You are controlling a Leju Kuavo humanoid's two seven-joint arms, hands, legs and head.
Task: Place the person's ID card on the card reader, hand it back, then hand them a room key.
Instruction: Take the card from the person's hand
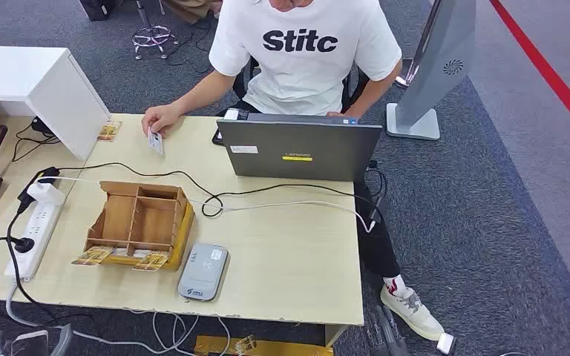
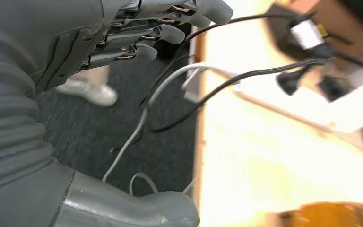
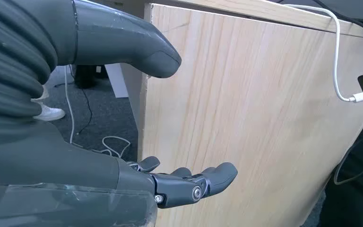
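Head view: a person's hand (image 1: 161, 117) holds the ID card (image 1: 155, 142) upright on the far side of the table (image 1: 289, 259), while the card reader (image 1: 202, 271) lies flat near the front edge, just beside the wooden organizer (image 1: 139, 221) with room keys (image 1: 95, 255) at its front, all well apart from both robot hands. Left wrist view: the left hand (image 2: 137, 42) hangs beside the table edge, fingers (image 2: 170, 33) apart from the thumb and holding nothing, with cables (image 2: 179, 90) just beyond it. Right wrist view: the right hand (image 3: 170, 184) is likewise spread and empty, close to the table's wooden side panel (image 3: 255, 127).
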